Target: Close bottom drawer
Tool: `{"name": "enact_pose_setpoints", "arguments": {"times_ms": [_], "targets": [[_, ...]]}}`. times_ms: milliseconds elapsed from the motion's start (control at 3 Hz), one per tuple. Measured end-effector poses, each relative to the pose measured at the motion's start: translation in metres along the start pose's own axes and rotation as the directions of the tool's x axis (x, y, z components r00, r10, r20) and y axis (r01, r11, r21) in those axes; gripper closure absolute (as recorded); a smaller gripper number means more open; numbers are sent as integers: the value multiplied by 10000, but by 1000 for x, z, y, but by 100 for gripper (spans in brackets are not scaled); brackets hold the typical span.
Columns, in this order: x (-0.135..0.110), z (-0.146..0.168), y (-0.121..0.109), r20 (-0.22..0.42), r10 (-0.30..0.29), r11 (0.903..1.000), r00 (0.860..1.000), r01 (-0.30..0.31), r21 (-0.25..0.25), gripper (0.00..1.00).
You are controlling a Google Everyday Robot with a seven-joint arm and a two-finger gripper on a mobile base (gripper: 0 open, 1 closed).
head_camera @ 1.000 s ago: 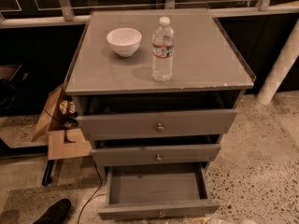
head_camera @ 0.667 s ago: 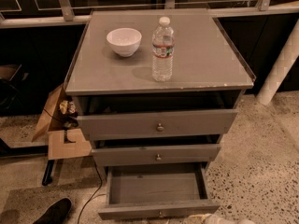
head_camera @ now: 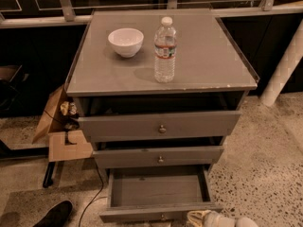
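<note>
The grey cabinet (head_camera: 161, 79) has three drawers. The bottom drawer (head_camera: 158, 190) is pulled far out, and its inside shows empty. Its narrow front panel (head_camera: 142, 214) lies at the lower edge of the camera view with a small round knob (head_camera: 163, 217) at centre. My gripper (head_camera: 215, 219), pale and whitish, comes in at the bottom edge, just right of the knob and close to the front panel's right end. Most of it is cut off by the frame. The mid-sized middle drawer (head_camera: 158, 156) and the tall top drawer (head_camera: 161, 125) each stand slightly out.
A white bowl (head_camera: 125, 41) and a clear water bottle (head_camera: 164, 50) stand on the cabinet top. An open cardboard box (head_camera: 61, 126) sits on the floor at the left, with a cable (head_camera: 92, 200) and a dark shoe (head_camera: 54, 215). A white post (head_camera: 284, 67) stands at the right.
My gripper has come further into view at the bottom edge, near the bottom drawer's front panel. The drawers, bowl and bottle have not moved.
</note>
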State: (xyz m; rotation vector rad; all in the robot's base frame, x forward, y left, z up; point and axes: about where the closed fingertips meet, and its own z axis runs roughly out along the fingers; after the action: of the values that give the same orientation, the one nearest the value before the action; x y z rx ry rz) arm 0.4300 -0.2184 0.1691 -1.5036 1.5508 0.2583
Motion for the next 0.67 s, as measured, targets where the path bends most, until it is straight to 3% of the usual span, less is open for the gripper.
{"name": "enact_pose_setpoints", "arguments": {"times_ms": [667], "targets": [[17, 18, -21, -116, 0, 9994, 9999, 5, 360, 100]]}}
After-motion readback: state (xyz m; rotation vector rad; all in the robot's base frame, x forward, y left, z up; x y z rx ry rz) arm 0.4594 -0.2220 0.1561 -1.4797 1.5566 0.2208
